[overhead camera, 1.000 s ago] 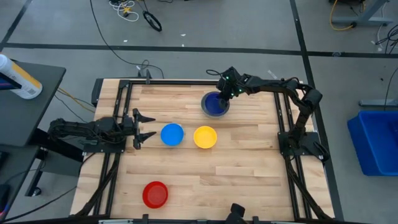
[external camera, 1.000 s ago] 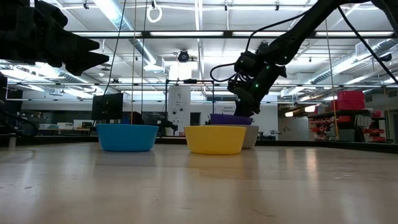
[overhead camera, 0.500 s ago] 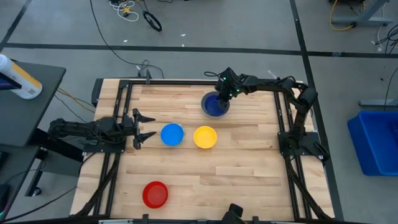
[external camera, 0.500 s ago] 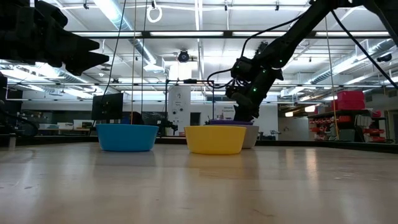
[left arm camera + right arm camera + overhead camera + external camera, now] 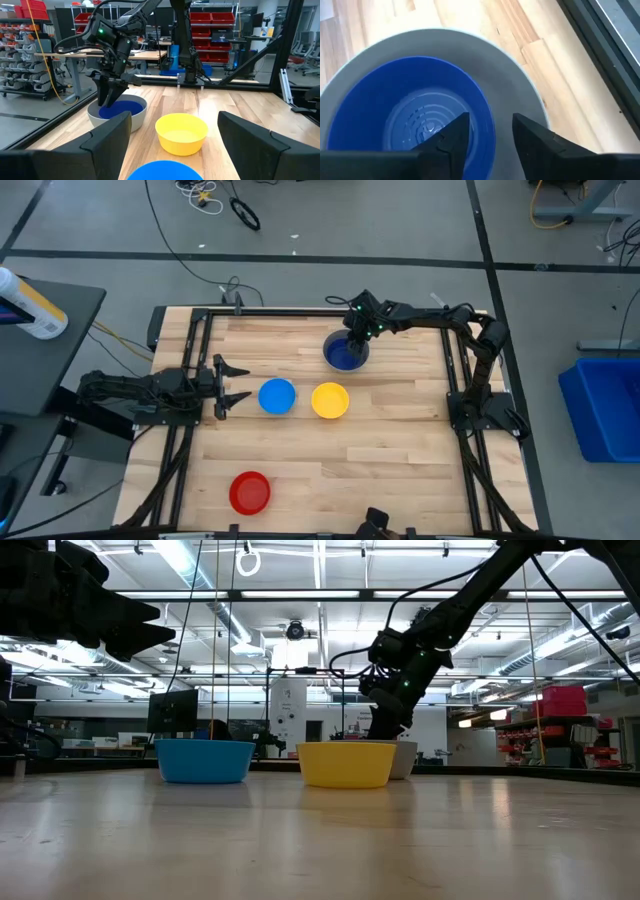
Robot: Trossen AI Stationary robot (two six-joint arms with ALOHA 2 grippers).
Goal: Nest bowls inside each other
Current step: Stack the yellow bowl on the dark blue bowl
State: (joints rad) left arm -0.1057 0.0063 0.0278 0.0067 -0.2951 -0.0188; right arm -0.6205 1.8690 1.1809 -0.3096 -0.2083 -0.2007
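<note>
The dark blue bowl (image 5: 410,110) sits nested in the grey bowl (image 5: 515,90) at the table's far middle (image 5: 346,352). My right gripper (image 5: 490,122) stands open over the dark blue bowl's rim. It slants down from the far right, one finger above the bowl's inside and one outside it. The light blue bowl (image 5: 277,396) and the yellow bowl (image 5: 330,400) rest side by side at mid-table. The red bowl (image 5: 250,492) lies near the front left. My left gripper (image 5: 235,384) waits open and level at the left edge, short of the light blue bowl.
Black frame rails (image 5: 457,370) run along the table's left and right sides. Bare wood (image 5: 390,470) lies at the near right. Off the table stand a dark side table (image 5: 50,330) on the left and a blue bin (image 5: 605,405) on the right.
The dark blue bowl, which hung under my right gripper with its rim above the grey bowl's, has sunk into the grey bowl. In the low view it no longer shows above the yellow bowl.
</note>
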